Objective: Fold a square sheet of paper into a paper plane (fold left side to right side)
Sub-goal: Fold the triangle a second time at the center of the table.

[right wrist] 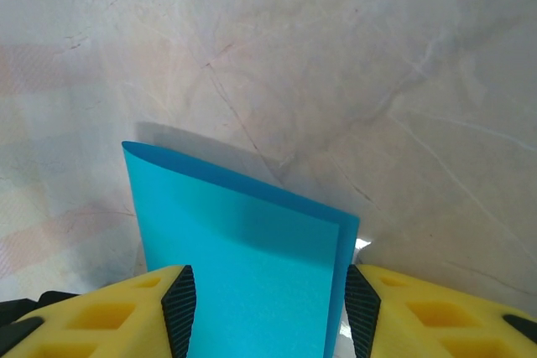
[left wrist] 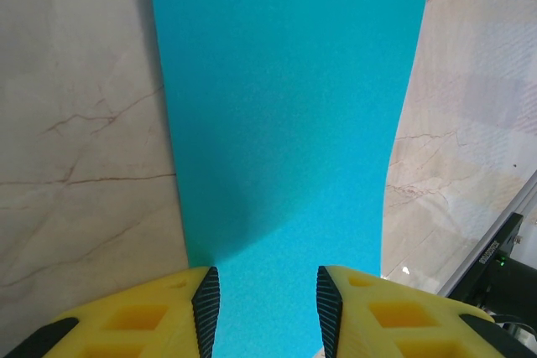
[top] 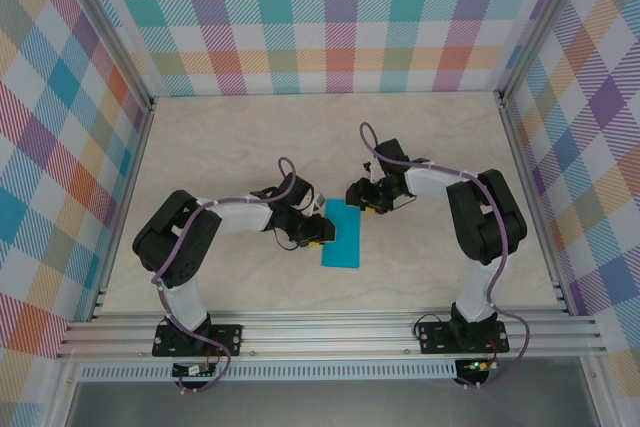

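Note:
The square sheet of paper point(top: 343, 239) lies folded in half on the table as a narrow turquoise strip between the two arms. My left gripper point(top: 315, 234) sits at its left long edge. In the left wrist view the paper point(left wrist: 285, 106) runs flat under and between the parted jaws of that gripper point(left wrist: 268, 291). My right gripper point(top: 362, 199) is over the strip's far end. In the right wrist view the paper point(right wrist: 243, 241) shows two layers, slightly offset and lifted at the end. It fills the gap between the open fingers of the right gripper point(right wrist: 270, 291).
The pale marble-look tabletop point(top: 240, 147) is walled by plaid panels at the back and both sides. An aluminium rail point(top: 330, 332) runs along the near edge by the arm bases. A black fixture with a green light point(left wrist: 499, 253) shows in the left wrist view.

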You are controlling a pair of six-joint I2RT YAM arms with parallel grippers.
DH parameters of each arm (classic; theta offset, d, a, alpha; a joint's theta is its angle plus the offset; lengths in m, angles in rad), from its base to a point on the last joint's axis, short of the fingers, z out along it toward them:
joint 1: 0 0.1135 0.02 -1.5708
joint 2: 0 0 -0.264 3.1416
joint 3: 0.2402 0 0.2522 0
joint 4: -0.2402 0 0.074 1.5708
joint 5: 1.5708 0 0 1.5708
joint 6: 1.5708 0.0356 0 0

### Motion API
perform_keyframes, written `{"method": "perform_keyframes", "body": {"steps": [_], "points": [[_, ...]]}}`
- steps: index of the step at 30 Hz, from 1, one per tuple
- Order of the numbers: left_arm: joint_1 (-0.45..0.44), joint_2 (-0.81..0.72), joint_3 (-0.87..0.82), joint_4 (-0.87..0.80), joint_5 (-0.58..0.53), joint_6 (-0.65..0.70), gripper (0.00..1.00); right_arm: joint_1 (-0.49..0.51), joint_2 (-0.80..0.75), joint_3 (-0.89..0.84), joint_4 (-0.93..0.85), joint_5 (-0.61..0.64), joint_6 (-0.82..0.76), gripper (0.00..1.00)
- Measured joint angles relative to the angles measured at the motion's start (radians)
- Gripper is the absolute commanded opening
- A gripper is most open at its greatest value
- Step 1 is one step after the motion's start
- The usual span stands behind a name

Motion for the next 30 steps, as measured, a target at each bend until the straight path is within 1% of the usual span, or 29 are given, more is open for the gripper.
{"method": "perform_keyframes", "body": {"steps": [6,14,20,25,30], "points": [[0.000,0.000,-0.001,0.002,0.000,0.000,0.39,0.000,0.004,0.013,0.001,-0.023,-0.002,0.46],[0.000,0.000,-0.002,0.006,0.000,0.000,0.39,0.000,0.003,0.006,0.008,-0.045,-0.001,0.44],[0.000,-0.031,-0.013,0.006,-0.011,0.004,0.48,0.000,-0.022,-0.072,0.048,-0.089,0.008,0.44],[0.000,-0.151,-0.032,0.005,-0.039,0.043,0.54,0.000,-0.059,-0.135,0.087,-0.132,0.029,0.44],[-0.022,-0.320,-0.060,-0.024,-0.116,0.127,0.56,0.000,-0.104,-0.181,0.129,-0.174,0.061,0.43]]}}
